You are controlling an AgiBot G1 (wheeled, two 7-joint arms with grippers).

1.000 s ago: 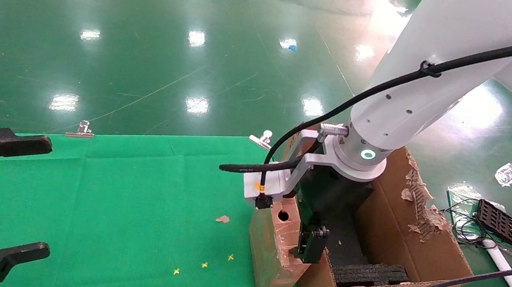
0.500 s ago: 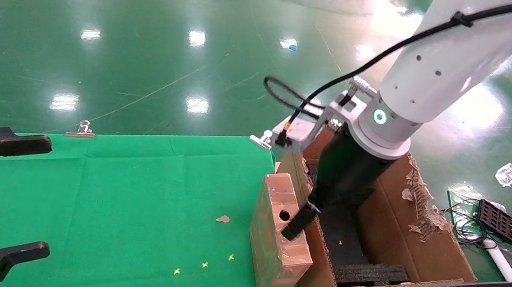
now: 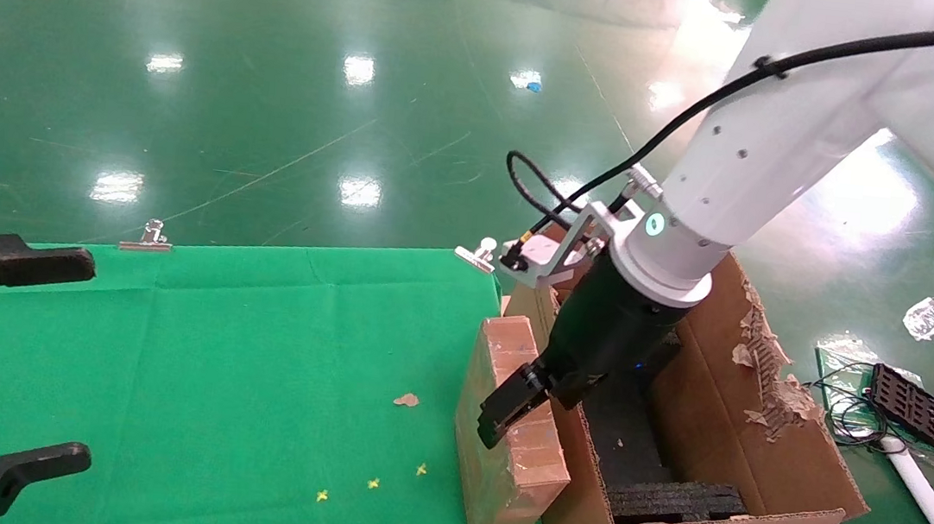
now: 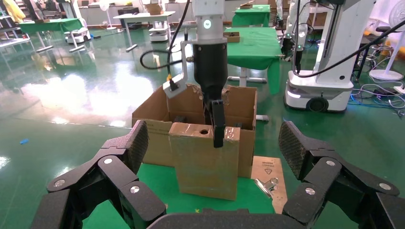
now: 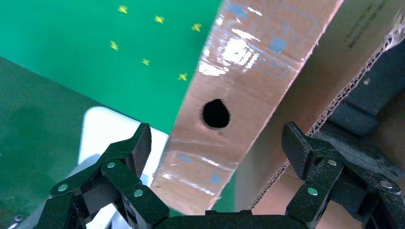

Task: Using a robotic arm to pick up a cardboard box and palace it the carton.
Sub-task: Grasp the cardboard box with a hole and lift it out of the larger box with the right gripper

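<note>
The small cardboard box (image 3: 502,465) stands upright on the green cloth, against the carton's (image 3: 766,467) left wall. Its taped top side with the round hole (image 5: 216,113) faces up. The robotic arm (image 3: 756,153) with its green-lit ring reaches down from the right. My right gripper (image 3: 534,388) is open just above the box's top; the hole lies between its fingers. In the right wrist view the right gripper (image 5: 215,148) straddles the box top (image 5: 248,71) without touching it. Black foam (image 3: 677,497) lies inside the carton. My left gripper (image 3: 86,358) is open at the far left, and it is also seen open in its own wrist view (image 4: 212,148).
The carton's right flap (image 3: 769,363) is torn and ragged. Binder clips (image 3: 147,237) (image 3: 476,254) hold the green cloth (image 3: 250,343) at its far edge. A cardboard scrap (image 3: 406,399) lies near the box. A black tray (image 3: 924,414) and cables lie on the floor at the right.
The right wrist has turned. Its finger now hides the hole from the head view. The box and left gripper have not moved.
</note>
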